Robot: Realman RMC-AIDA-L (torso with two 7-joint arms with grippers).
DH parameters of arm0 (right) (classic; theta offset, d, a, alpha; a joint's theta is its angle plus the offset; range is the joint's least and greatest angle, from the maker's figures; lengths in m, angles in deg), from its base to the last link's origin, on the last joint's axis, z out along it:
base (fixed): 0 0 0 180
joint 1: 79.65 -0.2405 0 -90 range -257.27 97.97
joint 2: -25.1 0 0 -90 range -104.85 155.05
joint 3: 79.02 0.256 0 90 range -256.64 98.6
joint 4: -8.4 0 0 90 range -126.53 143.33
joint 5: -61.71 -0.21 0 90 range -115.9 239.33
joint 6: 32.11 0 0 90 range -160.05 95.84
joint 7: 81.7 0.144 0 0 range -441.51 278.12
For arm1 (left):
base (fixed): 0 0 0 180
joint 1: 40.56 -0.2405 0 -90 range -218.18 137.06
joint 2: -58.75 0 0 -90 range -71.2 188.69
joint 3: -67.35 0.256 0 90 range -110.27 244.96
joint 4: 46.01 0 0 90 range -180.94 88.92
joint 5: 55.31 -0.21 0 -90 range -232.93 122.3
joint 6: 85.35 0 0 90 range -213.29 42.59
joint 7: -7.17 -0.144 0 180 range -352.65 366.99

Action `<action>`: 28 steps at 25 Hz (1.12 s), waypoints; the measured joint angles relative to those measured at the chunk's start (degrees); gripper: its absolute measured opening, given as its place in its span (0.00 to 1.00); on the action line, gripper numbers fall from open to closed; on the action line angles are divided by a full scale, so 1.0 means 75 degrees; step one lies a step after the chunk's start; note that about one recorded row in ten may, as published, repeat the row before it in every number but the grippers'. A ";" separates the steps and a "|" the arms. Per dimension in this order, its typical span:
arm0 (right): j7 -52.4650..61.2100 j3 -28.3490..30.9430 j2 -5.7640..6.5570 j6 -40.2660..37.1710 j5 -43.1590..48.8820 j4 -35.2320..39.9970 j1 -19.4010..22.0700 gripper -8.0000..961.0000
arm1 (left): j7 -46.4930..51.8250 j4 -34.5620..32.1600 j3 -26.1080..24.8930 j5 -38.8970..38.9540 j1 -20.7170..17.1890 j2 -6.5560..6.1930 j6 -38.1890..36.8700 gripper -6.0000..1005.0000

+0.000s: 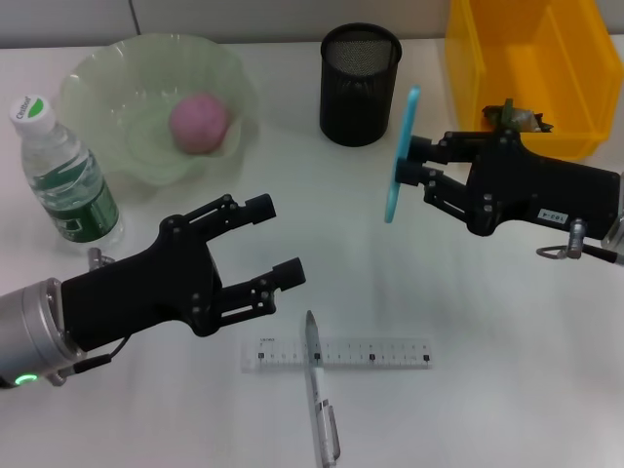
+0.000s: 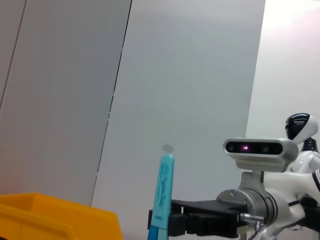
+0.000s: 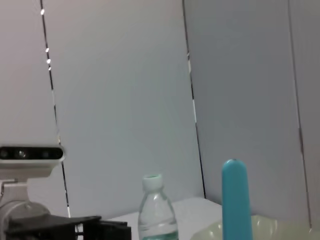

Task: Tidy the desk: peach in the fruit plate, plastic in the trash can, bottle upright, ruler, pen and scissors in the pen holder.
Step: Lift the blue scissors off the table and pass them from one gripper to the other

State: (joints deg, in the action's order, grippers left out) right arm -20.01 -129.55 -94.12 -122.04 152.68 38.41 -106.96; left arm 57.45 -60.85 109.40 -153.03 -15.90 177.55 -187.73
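Note:
My right gripper [image 1: 408, 162] is shut on the blue scissors [image 1: 401, 154], holding them on end above the table just right of the black mesh pen holder [image 1: 361, 84]. The scissors [image 2: 161, 201] also show in the left wrist view and, as the blue scissors tip [image 3: 235, 200], in the right wrist view. My left gripper [image 1: 276, 240] hangs open and empty over the table's middle left. The clear ruler [image 1: 336, 353] lies flat near the front, with the pen [image 1: 320, 400] across it. The pink peach [image 1: 200, 122] sits in the green fruit plate [image 1: 102, 73]. The bottle [image 1: 63, 171] stands upright at the left. Crumpled plastic [image 1: 515, 117] lies in the yellow trash can [image 1: 575, 68].
The yellow trash can stands at the back right, close behind my right arm. The bottle [image 3: 157, 212] and the plate rim [image 3: 270, 227] show in the right wrist view. The table surface [image 1: 390, 283] is white.

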 joint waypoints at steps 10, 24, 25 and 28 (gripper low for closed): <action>-0.1562 -0.0234 -0.0036 -0.0049 -0.0026 -0.1054 -0.0074 0.23 | 0.0017 0.0005 0.0042 0.0008 0.0112 0.0004 -0.0084 0.75; -0.1511 -0.0335 0.0071 -0.0674 0.0829 -0.0570 0.0301 0.23 | 0.0612 0.0008 0.0575 -0.0059 0.0447 -0.0030 -0.0121 0.73; -0.1475 -0.0332 0.0089 -0.0724 0.0833 -0.0532 0.0313 0.23 | 0.0615 0.0013 0.0582 -0.0058 0.0450 -0.0027 -0.0123 0.73; -0.1438 -0.0329 0.0122 -0.0821 0.0833 -0.0495 0.0343 0.23 | 0.0617 0.0044 0.0585 -0.0029 0.0450 -0.0017 -0.0123 0.73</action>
State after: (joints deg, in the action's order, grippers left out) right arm -30.80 -132.02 -93.20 -128.20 158.93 34.70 -104.39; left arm 62.08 -60.51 113.78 -153.25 -12.52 177.42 -188.66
